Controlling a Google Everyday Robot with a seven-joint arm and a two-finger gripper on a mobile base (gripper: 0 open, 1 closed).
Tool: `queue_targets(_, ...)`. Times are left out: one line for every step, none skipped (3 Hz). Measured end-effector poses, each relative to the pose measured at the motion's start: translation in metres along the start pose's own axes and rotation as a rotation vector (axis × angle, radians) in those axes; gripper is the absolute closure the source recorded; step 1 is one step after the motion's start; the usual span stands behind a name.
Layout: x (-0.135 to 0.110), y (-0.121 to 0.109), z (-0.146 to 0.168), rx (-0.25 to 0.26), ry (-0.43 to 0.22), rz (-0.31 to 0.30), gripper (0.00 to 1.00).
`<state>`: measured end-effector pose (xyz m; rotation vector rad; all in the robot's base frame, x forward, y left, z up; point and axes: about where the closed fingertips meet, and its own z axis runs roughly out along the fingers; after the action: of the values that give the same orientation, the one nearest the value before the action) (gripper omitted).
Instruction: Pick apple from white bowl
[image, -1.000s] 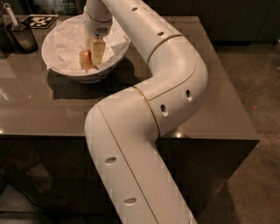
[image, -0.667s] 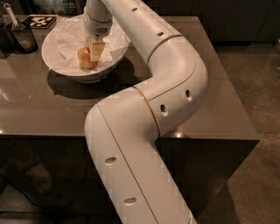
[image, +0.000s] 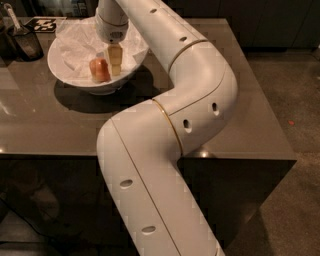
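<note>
Currently the apple (image: 99, 70) sits unlifted on crumpled paper in the white bowl (image: 75, 82) at the surface's (image: 260, 110) far left, with the gripper (image: 115, 61) down just right of it, open or closed I cannot tell, so grasping and lifting remain.

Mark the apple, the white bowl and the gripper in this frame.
apple (image: 99, 70): camera view, its reddish near side.
white bowl (image: 107, 88): camera view, near outer wall.
gripper (image: 115, 61): camera view, pale tip, down in the bowl beside the apple.
</note>
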<state>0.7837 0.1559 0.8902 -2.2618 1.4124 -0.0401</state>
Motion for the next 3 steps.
queue_targets(0.0, 0.0, 0.0, 0.0, 0.0, 0.0, 0.0)
queue_targets(0.002, 0.001, 0.01, -0.015, 0.012, 0.009, 0.0)
queue_targets(0.002, 0.003, 0.018, -0.026, 0.006, 0.013, 0.0)
